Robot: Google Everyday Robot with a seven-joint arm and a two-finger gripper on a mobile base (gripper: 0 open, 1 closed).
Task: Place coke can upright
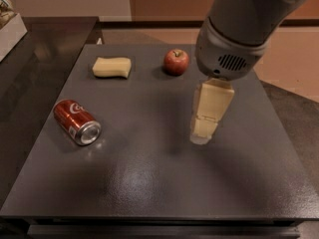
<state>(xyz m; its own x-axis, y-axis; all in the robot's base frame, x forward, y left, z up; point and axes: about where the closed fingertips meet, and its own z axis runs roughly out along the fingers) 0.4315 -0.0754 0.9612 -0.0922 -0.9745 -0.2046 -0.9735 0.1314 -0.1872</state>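
Note:
The coke can lies on its side at the left of the dark grey table, its silver end facing the front right. My gripper hangs from the grey arm over the middle right of the table, well to the right of the can and holding nothing that I can see. It is in front of the red apple.
A yellow sponge lies at the back left of the table, left of the apple. A darker counter adjoins the table on the left. Floor lies beyond the right edge.

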